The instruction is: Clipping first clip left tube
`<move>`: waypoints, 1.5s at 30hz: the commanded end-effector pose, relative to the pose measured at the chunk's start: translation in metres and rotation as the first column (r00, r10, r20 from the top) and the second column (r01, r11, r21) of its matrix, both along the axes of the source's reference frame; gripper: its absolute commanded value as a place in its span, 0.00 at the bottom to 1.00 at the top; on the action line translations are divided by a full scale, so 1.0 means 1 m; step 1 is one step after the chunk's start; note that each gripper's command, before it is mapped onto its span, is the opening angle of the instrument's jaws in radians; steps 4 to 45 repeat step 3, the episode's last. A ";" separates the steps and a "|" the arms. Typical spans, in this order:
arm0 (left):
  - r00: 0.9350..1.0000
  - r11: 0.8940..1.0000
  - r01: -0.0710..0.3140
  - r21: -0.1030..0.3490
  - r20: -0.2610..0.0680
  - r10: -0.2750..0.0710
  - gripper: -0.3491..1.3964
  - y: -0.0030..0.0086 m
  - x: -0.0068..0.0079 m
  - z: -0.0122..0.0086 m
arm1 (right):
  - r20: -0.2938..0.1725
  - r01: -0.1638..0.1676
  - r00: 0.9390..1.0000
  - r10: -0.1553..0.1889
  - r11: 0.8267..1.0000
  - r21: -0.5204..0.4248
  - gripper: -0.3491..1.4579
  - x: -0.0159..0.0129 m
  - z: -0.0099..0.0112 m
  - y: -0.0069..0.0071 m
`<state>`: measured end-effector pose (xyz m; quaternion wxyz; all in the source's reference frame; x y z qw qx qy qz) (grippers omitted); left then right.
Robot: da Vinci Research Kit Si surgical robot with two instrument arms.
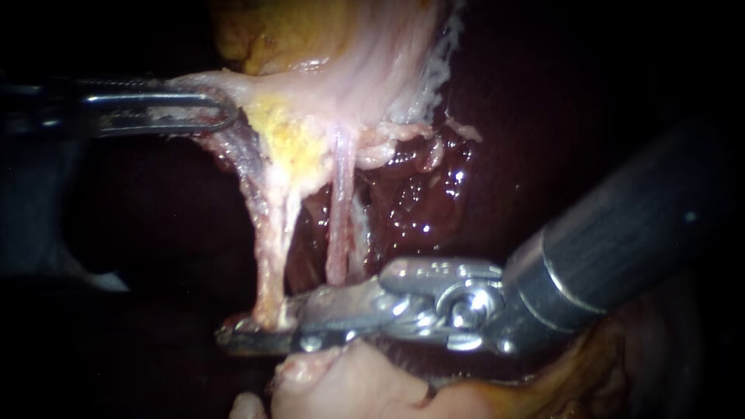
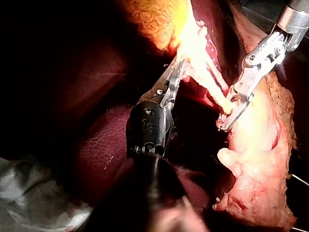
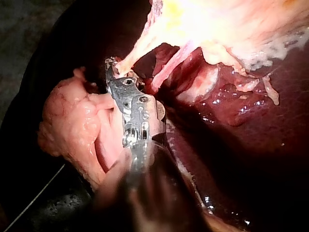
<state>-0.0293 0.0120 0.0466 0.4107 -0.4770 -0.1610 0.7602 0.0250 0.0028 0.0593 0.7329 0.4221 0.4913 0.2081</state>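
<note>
The right instrument (image 1: 264, 330) lay low across the field, its claw pinching the left tube (image 1: 270, 233) near that tube's lower end, beside the thinner right tube (image 1: 339, 217). The left instrument (image 1: 206, 110) held its claw pressed onto the gallbladder (image 1: 365, 70) edge above.

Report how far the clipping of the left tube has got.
Done: my left instrument grips the pale gallbladder tissue in its jaws, and the pinkish left tube hangs taut below it. In hand: the metal tip of my right instrument sits at that tube's lower end. Left: no clip shows on the tube, so it is not yet placed.
</note>
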 end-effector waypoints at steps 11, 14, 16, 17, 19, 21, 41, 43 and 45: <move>1.000 1.000 0.000 0.000 0.000 0.000 0.00 0.0000 0.0000 0.0000 | 0.001 0.001 1.000 -0.001 1.000 -0.002 0.00 0.0000 0.0002 -0.0001; 1.000 1.000 0.000 0.000 0.000 0.000 0.00 0.0000 0.0000 0.0000 | 0.001 0.001 1.000 -0.001 1.000 -0.002 0.00 0.0000 0.0002 -0.0001; 1.000 1.000 0.000 0.000 0.000 0.000 0.00 0.0000 0.0000 0.0000 | 0.001 0.001 1.000 -0.001 1.000 -0.002 0.00 0.0000 0.0002 -0.0001; 1.000 1.000 0.000 0.000 0.000 0.000 0.00 0.0000 0.0000 0.0000 | 0.001 0.001 1.000 -0.001 1.000 -0.002 0.00 0.0000 0.0002 -0.0001; 1.000 1.000 0.000 0.000 0.000 0.000 0.00 0.0000 0.0000 0.0000 | 0.001 0.001 1.000 -0.001 1.000 -0.002 0.00 0.0000 0.0002 -0.0001; 1.000 1.000 0.000 0.000 0.000 0.000 0.00 0.0000 0.0000 0.0000 | 0.001 0.001 1.000 -0.001 1.000 -0.002 0.00 0.0000 0.0002 -0.0001; 1.000 1.000 0.000 0.000 0.000 0.000 0.00 0.0000 0.0000 0.0000 | 0.001 0.001 1.000 -0.001 1.000 -0.002 0.00 0.0000 0.0002 -0.0001; 1.000 1.000 0.000 0.000 0.000 0.000 0.00 0.0000 0.0000 0.0000 | 0.001 0.001 1.000 -0.001 1.000 -0.002 0.00 0.0000 0.0002 -0.0001; 1.000 1.000 0.000 0.000 0.000 0.000 0.00 0.0000 0.0000 0.0000 | 0.001 0.001 1.000 -0.001 1.000 -0.002 0.00 0.0000 0.0002 -0.0001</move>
